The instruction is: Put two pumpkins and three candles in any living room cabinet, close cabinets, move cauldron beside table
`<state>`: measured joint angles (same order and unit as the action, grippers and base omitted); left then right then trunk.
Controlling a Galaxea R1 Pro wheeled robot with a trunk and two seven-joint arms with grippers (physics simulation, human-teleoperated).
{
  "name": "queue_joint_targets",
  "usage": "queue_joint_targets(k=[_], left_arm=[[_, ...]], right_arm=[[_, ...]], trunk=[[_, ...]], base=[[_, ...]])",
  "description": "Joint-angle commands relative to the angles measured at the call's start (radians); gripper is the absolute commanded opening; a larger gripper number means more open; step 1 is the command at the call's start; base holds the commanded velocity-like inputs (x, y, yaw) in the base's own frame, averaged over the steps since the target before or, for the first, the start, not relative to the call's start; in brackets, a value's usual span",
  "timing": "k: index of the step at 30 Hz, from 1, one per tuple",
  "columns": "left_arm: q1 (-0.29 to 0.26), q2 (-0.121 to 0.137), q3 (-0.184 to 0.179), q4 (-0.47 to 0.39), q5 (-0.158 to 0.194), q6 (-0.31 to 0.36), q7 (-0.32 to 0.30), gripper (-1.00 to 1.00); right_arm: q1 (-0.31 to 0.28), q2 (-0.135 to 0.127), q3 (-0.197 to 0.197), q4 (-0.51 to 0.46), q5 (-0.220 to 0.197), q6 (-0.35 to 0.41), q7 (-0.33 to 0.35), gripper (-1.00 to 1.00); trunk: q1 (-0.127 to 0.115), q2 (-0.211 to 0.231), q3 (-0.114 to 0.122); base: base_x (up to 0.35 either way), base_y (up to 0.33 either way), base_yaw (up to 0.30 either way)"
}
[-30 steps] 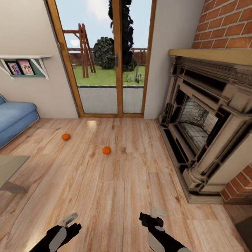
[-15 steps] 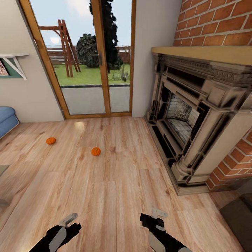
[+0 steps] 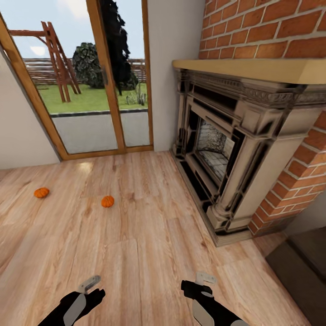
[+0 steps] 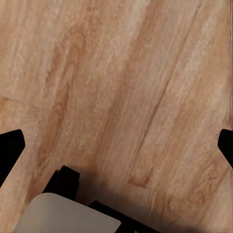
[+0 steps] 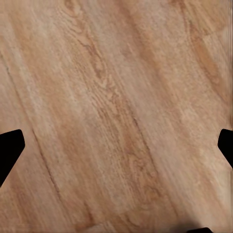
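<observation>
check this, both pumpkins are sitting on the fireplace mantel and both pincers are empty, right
Not quite. In the head view the pumpkins lie on the wood floor, left of the fireplace, not on its mantel. Both pincers are empty.

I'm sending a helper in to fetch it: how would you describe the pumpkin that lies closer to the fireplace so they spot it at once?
Start at the brick fireplace on the right and look left across the wooden floor, in front of the glass patio door. Two small orange pumpkins lie there, apart from each other. The one you want is nearer the fireplace; the other pumpkin lies further left, closer to the wall.
</observation>
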<state>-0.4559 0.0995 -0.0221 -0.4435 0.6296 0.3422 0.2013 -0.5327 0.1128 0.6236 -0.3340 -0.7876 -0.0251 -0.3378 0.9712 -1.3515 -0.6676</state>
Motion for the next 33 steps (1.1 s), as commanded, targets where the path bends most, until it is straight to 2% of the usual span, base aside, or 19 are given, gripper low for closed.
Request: queue_joint_targets(k=[1,33], left_arm=[[0.0,0.0,-0.002,-0.003,0.01,0.004,0.007,1.0],[0.0,0.0,-0.002,-0.003,0.008,0.004,0.007,1.0]], right_arm=[[-0.001,0.0,0.008,0.0,-0.01,-0.003,-0.006,1.0],[-0.001,-0.001,0.008,0.001,-0.01,-0.001,-0.004,1.0]], trunk=[[0.0,0.0,0.0],[0.0,0.0,0.006]], base=[[0.054,0.019,-0.276],[0.038,0.025,-0.279]])
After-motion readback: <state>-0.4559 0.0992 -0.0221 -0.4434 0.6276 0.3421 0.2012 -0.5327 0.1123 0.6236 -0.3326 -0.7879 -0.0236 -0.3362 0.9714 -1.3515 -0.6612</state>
